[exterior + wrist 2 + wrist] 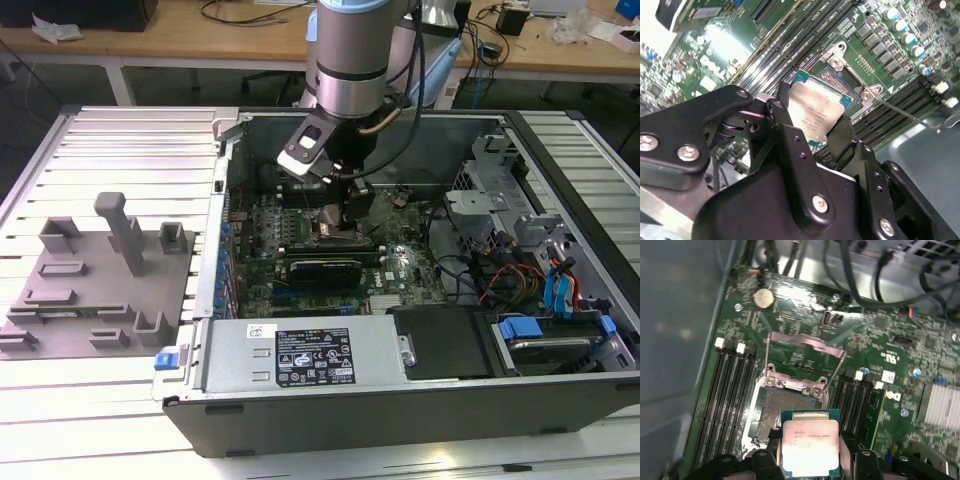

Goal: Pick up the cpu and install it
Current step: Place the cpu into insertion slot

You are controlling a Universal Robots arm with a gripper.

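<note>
gripper (815,119) clamped on the cpu (818,106), its two black fingers (784,131) pressed against opposite edges of the chip, silver top facing the cameras in both wrist views. seen in the first wrist view, the cpu (810,449) hangs between the fingers (766,460) just beside the open socket (785,407), overlapping its nearer edge; it appears to be held slightly above the socket rather than seated, though contact cannot be ruled out from these angles. beyond the gripper, the socket's metal retention frame (805,346) stands raised. rows of dark memory slots (729,390) flank the socket on either side of the gripper, all on the green motherboard (875,340). a coin battery (763,298) sits farther off, past the raised frame. the exterior view shows the gripper (345,222) lowered inside the open computer case (300,420).
</note>
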